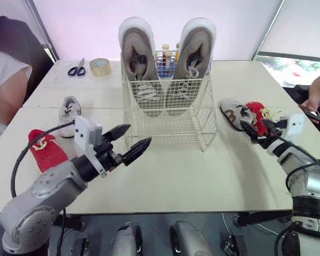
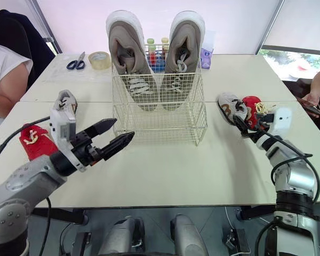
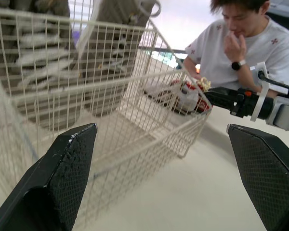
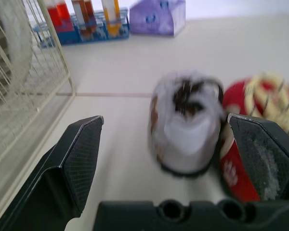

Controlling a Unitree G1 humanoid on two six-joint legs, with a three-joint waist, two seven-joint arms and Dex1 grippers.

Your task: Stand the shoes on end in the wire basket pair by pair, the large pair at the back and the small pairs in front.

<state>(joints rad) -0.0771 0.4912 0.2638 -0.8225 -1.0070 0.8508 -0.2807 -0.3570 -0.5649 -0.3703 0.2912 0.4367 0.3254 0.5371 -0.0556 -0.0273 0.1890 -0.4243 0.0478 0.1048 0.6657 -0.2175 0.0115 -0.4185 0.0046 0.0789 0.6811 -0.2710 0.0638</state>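
A: Left gripper [image 1: 138,134] right up front, fingers spread wide, nothing between them, held above the table [image 1: 202,176].
B: And straight ahead of those tips, the basket [image 1: 170,130], its near wall close in front. Contact? Can't tell.
A: At the far end from that gripper, the big pair [image 1: 140,58] stands toe down, heels up, side by side against the back wall.
B: Off to that gripper's left, a grey shoe [image 1: 69,114] lies on the table, and back beside the arm, a red shoe [image 1: 45,149].
A: Over to the right gripper [image 4: 164,120]: fingers spread there too, gripping nothing.
B: The other grey shoe [image 4: 185,127] sits just ahead, framed between the two fingers, heel towards them. The other red shoe [image 4: 250,103] presses against its side, on that gripper's right.
A: Well beyond that gripper, a tube rack [image 4: 82,21] and a purple box [image 4: 156,17].
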